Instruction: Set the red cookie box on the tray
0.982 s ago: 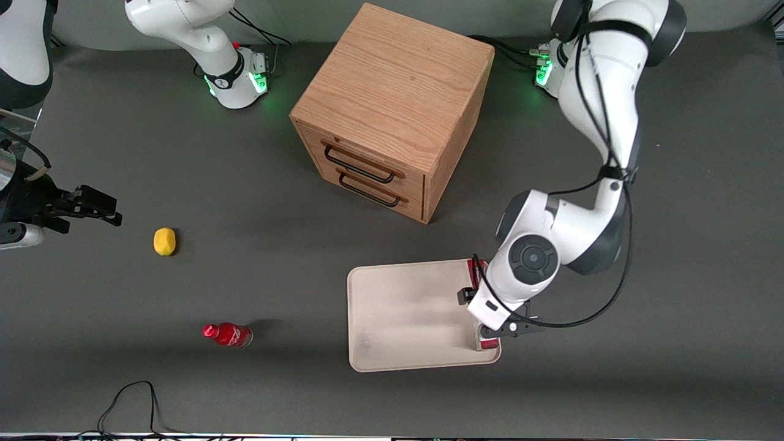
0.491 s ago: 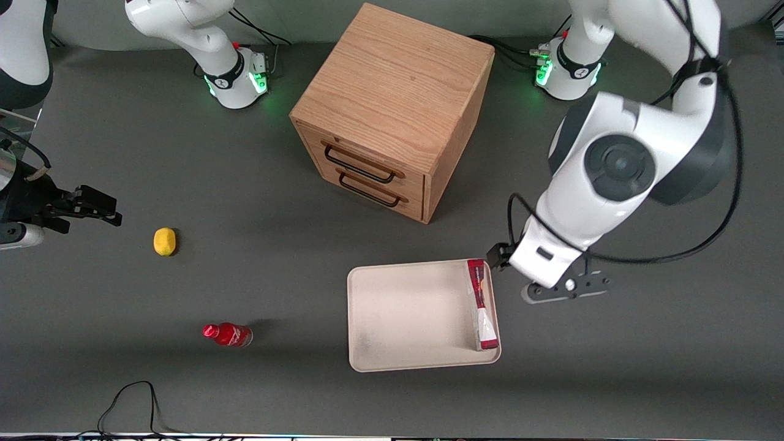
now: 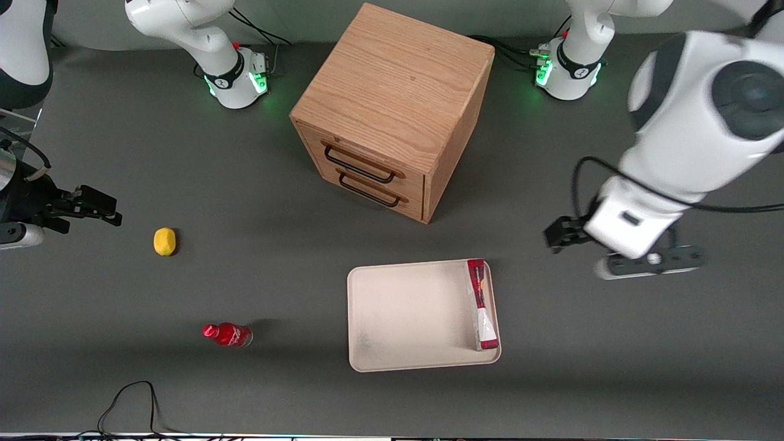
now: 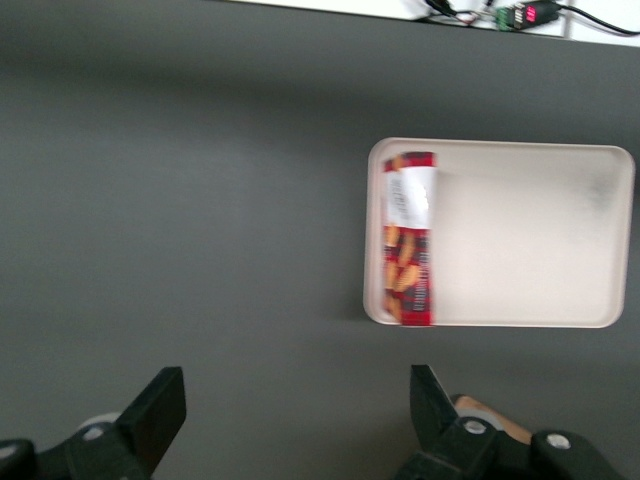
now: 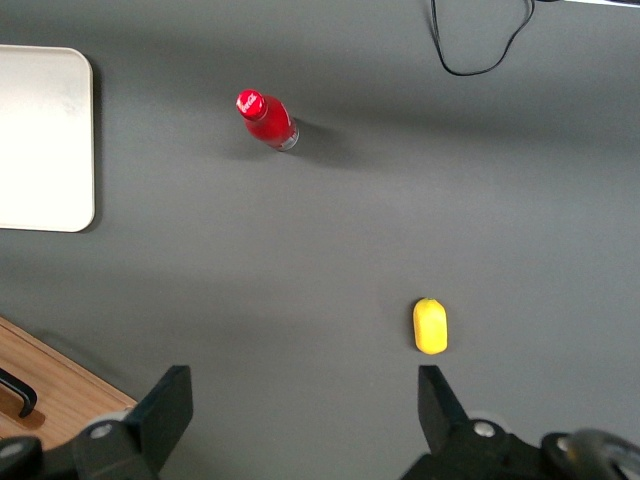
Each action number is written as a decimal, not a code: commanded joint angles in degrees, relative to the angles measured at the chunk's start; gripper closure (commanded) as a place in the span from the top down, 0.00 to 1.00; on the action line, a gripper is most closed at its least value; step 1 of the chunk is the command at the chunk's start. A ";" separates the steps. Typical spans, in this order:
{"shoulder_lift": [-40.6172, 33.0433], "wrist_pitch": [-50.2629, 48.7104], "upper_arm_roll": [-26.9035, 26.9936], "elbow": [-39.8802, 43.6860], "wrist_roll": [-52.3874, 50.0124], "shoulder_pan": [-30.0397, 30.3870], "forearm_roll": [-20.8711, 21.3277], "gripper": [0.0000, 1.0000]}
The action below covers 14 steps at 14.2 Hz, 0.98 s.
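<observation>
My hand (image 4: 290, 420) hangs spread and empty above the counter (image 3: 184, 184); below it the red cookie box (image 3: 481, 304) lies flat along the tray (image 3: 410, 315) edge nearest it, so I judge placement done.

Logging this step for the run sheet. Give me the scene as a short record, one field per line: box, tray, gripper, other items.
box: red cookie box lies flat in the tray, along one short rim
tray: tray holds nothing else
gripper: left gripper open, empty, high above the table, off the tray
other items: wooden drawer cabinet, drawers shut; small red bottle; yellow lemon
</observation>
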 commanded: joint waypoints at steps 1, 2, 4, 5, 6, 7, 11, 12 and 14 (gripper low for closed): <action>-9.13 0.82 -0.34 -9.95 8.17 5.44 -0.54 1.00; -10.63 1.09 -0.42 -11.45 11.16 7.38 -0.63 1.00; -12.92 1.18 -0.42 -14.00 16.44 10.63 -0.63 1.00; -13.80 1.35 -0.42 -15.06 18.12 12.30 -0.63 1.00; -14.77 2.13 -0.42 -16.11 18.92 13.27 -0.63 1.00; -15.56 3.53 -0.34 -17.43 18.93 14.07 -0.54 1.00; -16.10 5.13 -0.16 -19.99 18.84 14.43 0.34 1.00; -16.09 5.13 -0.16 -19.99 18.75 14.34 0.34 1.00; -16.09 5.22 -0.16 -19.47 17.96 13.64 0.43 1.00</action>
